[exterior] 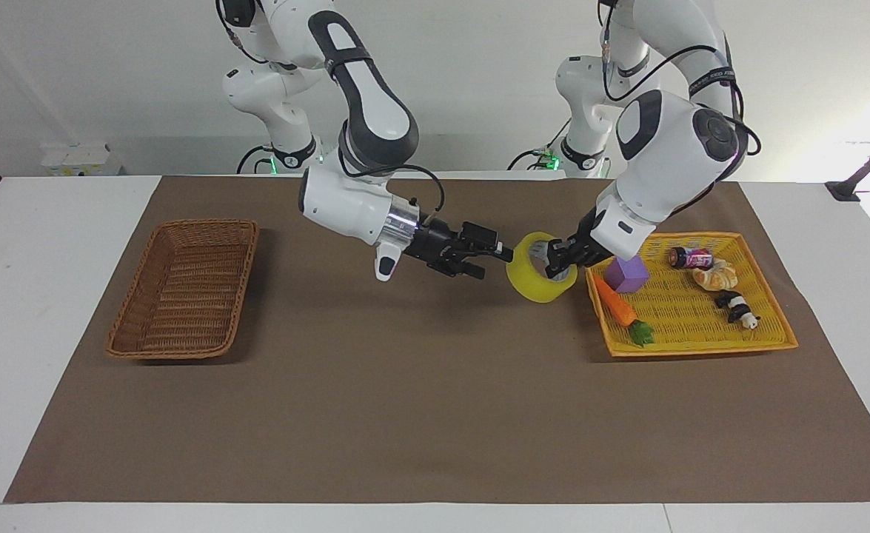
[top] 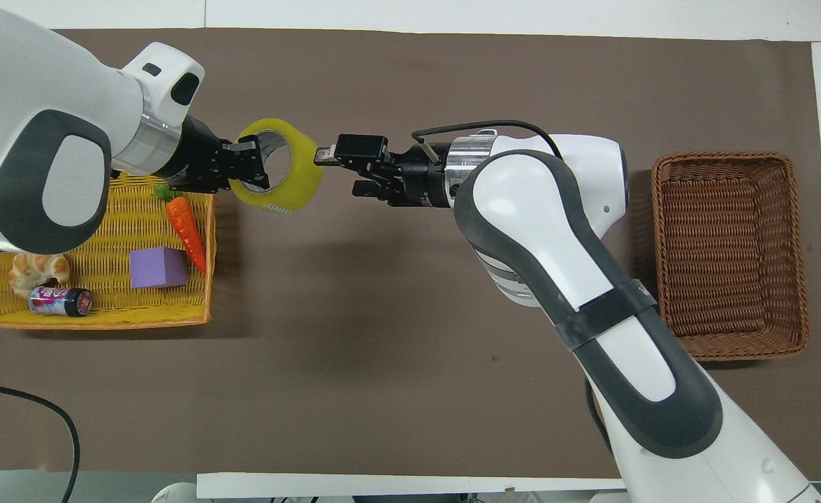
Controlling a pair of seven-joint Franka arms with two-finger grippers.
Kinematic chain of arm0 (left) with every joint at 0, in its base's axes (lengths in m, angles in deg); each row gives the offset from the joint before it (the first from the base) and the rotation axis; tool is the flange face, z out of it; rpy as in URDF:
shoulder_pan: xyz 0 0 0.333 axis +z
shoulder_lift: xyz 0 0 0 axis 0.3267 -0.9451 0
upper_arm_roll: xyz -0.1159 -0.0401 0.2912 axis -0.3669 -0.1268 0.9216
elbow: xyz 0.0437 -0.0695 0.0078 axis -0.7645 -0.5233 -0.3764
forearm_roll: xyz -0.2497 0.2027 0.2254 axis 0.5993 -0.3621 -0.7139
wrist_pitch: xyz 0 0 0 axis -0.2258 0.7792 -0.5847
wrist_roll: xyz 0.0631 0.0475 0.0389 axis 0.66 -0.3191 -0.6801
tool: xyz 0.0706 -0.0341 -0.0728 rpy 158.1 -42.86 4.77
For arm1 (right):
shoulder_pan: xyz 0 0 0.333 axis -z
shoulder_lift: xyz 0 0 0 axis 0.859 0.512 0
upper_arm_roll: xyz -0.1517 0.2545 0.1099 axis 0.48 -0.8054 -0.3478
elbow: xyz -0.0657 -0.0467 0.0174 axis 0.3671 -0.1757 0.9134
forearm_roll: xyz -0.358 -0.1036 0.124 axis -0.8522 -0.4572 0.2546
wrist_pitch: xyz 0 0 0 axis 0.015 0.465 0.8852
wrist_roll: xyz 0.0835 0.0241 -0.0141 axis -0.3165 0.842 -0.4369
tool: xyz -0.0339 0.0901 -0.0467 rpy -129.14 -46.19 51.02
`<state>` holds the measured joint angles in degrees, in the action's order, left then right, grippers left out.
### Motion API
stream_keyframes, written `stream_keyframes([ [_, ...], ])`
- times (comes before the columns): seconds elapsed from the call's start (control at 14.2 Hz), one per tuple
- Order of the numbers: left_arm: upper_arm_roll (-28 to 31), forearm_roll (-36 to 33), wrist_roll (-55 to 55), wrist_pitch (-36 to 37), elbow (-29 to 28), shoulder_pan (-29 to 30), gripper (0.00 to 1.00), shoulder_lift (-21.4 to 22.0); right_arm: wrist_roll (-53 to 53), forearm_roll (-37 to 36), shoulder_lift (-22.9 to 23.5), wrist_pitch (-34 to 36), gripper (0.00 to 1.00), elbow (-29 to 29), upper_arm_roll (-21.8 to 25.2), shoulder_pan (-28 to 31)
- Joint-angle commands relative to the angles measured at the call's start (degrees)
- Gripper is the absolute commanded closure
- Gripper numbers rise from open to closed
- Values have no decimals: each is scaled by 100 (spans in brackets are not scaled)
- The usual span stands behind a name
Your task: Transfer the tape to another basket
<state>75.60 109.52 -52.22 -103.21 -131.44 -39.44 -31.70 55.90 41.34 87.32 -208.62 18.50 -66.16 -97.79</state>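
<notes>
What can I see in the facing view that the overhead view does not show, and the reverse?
Only the facing view shows the small black-and-white toy in the yellow tray, and both arms' bases at the wall.

Only the overhead view shows straight through the tape core to the mat, and the left claw's finger inside that core.

Both show the left claw holding the tape in the air above the mat beside the tray, the open right claw at the tape's rim, the brown basket at the right arm's end, and the carrot, purple cube, bottle and croissant.

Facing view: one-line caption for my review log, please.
Left gripper holds the tape beside the yellow tray; open right gripper reaches for it; wicker basket waits.
</notes>
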Motion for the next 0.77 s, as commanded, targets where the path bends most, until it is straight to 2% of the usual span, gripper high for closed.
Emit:
stream_keyframes([
  [0.0,-4,80,99,145,26,42,98,86,74,13,-1,-30,0,-113,9,0],
  [0.56,-13,89,90,119,17,42,98,86,74,13,8,-39,0,-114,9,-79],
  [0.7,-4,80,99,136,9,42,98,86,74,13,-27,-231,0,-114,9,-166],
])
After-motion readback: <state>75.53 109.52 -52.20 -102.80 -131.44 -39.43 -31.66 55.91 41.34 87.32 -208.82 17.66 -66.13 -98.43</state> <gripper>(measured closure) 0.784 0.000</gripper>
